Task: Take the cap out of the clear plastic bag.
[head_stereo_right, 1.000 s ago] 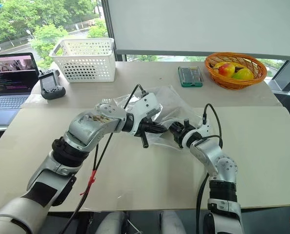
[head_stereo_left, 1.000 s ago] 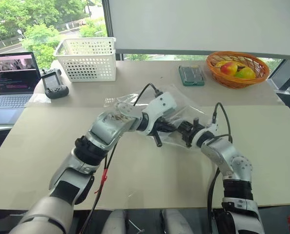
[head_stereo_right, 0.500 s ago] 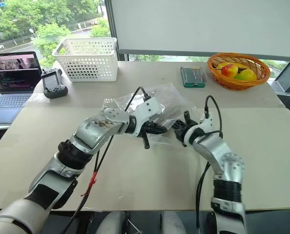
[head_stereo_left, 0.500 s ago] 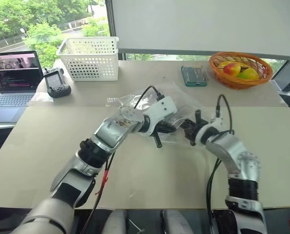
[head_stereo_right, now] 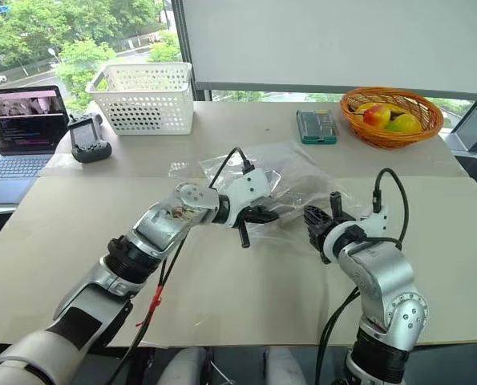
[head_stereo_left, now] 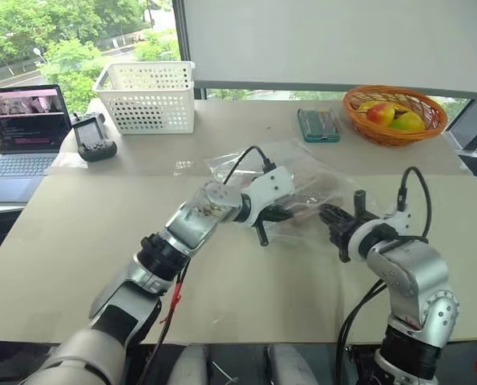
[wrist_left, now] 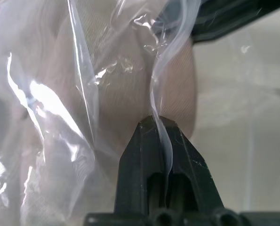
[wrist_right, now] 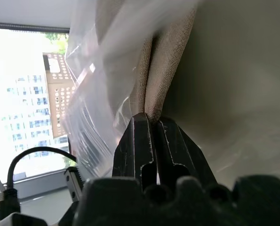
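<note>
The clear plastic bag (head_stereo_left: pixel 302 172) lies crumpled in the middle of the table, lifted between my two grippers. My left gripper (head_stereo_left: pixel 284 214) holds its near left side, and in the left wrist view the fingers (wrist_left: pixel 151 141) are shut on a fold of the film. The pale beige cap (wrist_right: pixel 170 66) sits partly inside the bag. My right gripper (head_stereo_left: pixel 329 215) is at the bag's right end, shut on the cap's fabric edge, which is pinched between its fingers (wrist_right: pixel 137 136). Through the plastic the cap (wrist_left: pixel 130 80) shows just beyond the left fingers.
Along the back stand a white slotted basket (head_stereo_left: pixel 146 96), a green box (head_stereo_left: pixel 317 124) and an orange fruit basket (head_stereo_left: pixel 394 112). An open laptop (head_stereo_left: pixel 26 120) and a handheld controller (head_stereo_left: pixel 94 136) sit at the far left. Bare tabletop (head_stereo_left: pixel 246 289) stretches in front of the bag.
My right gripper has drawn back toward me and to the right, raised a little, with the cap's edge in it. The left gripper keeps its hold on the bag, almost still.
</note>
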You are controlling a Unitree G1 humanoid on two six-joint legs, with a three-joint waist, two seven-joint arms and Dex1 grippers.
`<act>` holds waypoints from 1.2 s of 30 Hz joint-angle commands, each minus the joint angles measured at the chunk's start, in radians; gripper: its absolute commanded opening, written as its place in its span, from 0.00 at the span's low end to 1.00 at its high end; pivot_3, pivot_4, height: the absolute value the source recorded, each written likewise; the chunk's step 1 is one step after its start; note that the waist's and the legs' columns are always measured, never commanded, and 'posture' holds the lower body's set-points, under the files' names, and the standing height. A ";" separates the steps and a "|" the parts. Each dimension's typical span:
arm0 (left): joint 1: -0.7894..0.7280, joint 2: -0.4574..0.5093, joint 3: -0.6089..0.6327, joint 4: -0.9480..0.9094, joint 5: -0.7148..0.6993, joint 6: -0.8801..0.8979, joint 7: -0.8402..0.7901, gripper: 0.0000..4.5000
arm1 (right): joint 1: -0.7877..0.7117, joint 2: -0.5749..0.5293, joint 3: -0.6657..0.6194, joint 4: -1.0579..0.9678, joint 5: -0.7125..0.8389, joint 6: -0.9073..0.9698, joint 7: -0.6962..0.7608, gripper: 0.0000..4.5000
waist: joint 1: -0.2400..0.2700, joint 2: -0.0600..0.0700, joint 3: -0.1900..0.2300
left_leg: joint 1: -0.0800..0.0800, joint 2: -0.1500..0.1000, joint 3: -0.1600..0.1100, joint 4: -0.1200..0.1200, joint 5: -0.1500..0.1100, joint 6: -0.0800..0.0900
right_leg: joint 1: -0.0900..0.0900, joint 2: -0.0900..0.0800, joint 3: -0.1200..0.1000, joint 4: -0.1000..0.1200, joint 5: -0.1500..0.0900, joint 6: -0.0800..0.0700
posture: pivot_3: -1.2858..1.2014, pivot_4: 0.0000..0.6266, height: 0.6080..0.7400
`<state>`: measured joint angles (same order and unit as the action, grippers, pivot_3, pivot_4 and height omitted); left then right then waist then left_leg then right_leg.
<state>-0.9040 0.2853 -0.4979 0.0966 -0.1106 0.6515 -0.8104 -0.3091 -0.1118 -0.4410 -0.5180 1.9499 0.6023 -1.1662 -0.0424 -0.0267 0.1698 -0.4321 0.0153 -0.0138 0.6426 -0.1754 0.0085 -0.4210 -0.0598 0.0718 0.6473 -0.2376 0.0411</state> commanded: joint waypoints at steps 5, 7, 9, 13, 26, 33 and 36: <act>-0.137 -0.003 0.044 0.269 0.171 -0.382 0.112 0.00 | -0.193 -0.050 -0.076 -0.023 0.022 -0.064 -0.224 0.01 | -0.001 0.000 0.000 | 0.000 0.000 0.000 0.000 0.000 0.000 | 0.000 0.000 0.000 0.000 0.000 0.000 | 0.52 0.24 1.00; -0.180 -0.019 0.070 0.317 0.185 -0.440 0.139 0.00 | -0.221 -0.049 -0.075 0.009 0.022 -0.041 -0.212 0.01 | -0.002 0.000 0.000 | 0.000 0.000 0.000 0.000 0.000 0.000 | -0.001 0.000 0.000 0.000 0.000 0.000 | 0.52 0.24 1.00; -0.218 -0.038 0.086 0.355 0.204 -0.497 0.165 0.00 | -0.235 -0.050 -0.064 0.070 0.022 -0.001 -0.167 0.01 | -0.001 0.000 0.000 | -0.001 0.000 0.000 0.000 0.000 0.000 | -0.001 0.000 0.000 -0.001 0.000 0.000 | 0.52 0.24 1.00; -0.258 -0.084 0.094 0.441 0.242 -0.592 0.216 0.00 | -0.286 -0.029 -0.030 0.233 0.022 0.015 -0.057 0.01 | 0.000 0.000 0.000 | -0.003 0.000 0.000 0.000 0.000 0.000 | -0.001 0.000 -0.001 -0.002 0.000 0.000 | 0.52 0.24 1.00; -0.132 -0.139 0.088 0.338 0.289 -0.576 0.181 0.00 | -0.336 0.082 -0.031 0.191 0.004 -0.279 -0.025 0.01 | -0.003 0.000 0.000 | -0.005 0.000 0.000 -0.001 0.000 0.000 | -0.003 0.000 -0.001 -0.001 0.000 0.000 | 0.52 0.24 1.00; -0.139 -0.144 0.098 0.375 0.306 -0.606 0.183 0.00 | -0.275 0.140 -0.017 -0.062 0.022 -0.244 -0.262 0.01 | 0.000 0.001 0.000 | -0.005 0.000 -0.001 0.000 0.000 0.000 | -0.003 -0.001 -0.002 -0.001 0.000 0.000 | 0.52 0.24 1.00; -0.156 -0.144 0.104 0.415 0.318 -0.636 0.194 0.00 | -0.222 0.128 -0.013 -0.134 0.022 -0.225 -0.335 0.01 | 0.003 0.001 0.000 | -0.005 0.000 -0.002 0.000 0.000 0.000 | -0.003 0.000 -0.002 -0.001 0.000 0.000 | 0.52 0.24 1.00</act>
<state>-1.0259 0.1431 -0.4092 0.4917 0.1938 0.0381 -0.6323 -0.5397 0.0247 -0.4754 -0.5577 1.9394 0.3506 -1.4563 -0.0394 -0.0261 0.1696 -0.4374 0.0148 -0.0156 0.6421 -0.1752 0.0089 -0.4236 -0.0602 0.0698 0.6460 -0.2374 0.0413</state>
